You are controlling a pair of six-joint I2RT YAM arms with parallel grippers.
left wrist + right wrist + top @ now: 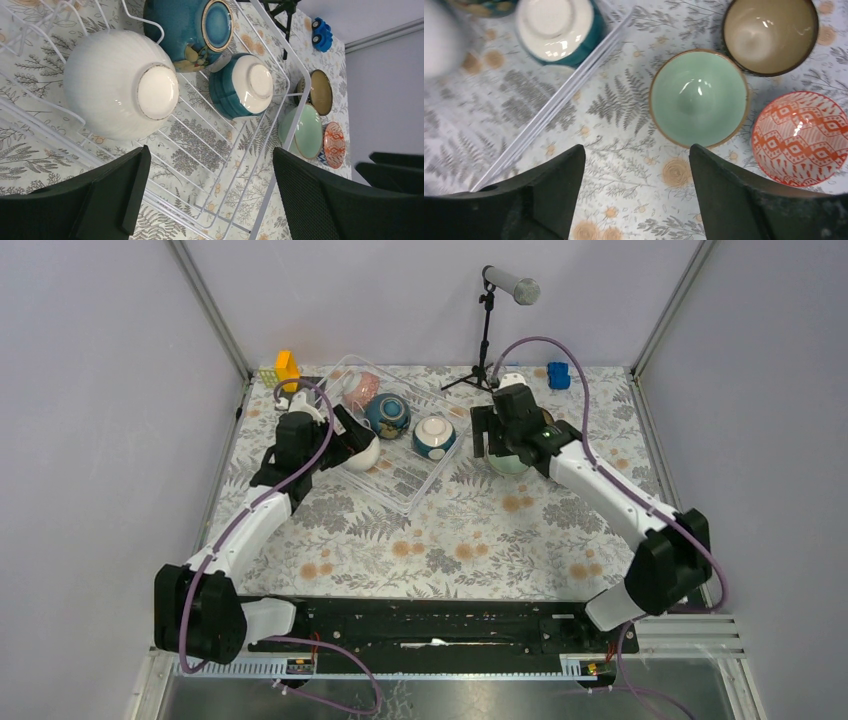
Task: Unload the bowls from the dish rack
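left gripper (209, 155) gapes empty by the white bowl (120, 85) in the dish rack (405, 480); right gripper (636, 150) gapes empty over the pale green bowl (698, 97).

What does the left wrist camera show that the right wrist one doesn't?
Only the left wrist view: the white bowl whole, upside down in the dish rack, and a blue toy car. Only the right wrist view: a straight-down look into the red patterned bowl. Both: the teal bowl, green bowl and brown bowl, plus that red one.
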